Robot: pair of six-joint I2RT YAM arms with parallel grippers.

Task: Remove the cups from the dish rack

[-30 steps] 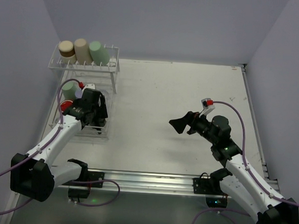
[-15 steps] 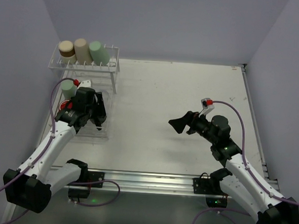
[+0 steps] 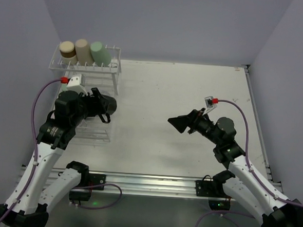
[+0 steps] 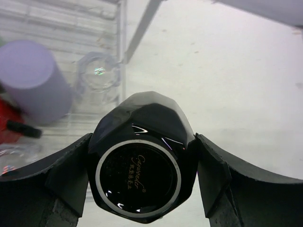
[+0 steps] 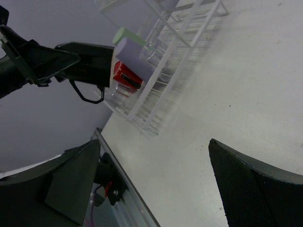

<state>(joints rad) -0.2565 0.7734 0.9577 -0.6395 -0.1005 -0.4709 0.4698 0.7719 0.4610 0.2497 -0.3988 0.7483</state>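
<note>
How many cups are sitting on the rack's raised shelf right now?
3: a tan-brown tumbler at left, a beige tumbler in the middle, a pale green tumbler at right.

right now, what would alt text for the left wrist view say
The left end effector grips a black cup by its sides, base toward the camera. Behind it, a purple cup and a clear glass cup sit in the white dish rack on the white table.

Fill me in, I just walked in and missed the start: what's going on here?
The left gripper is shut on a black cup, holding it above the edge of the dish rack. The right gripper hangs open over the table, holding nothing. In the rack: a purple cup, a clear glass and a red cup on the base, three cups on the raised shelf.
</note>
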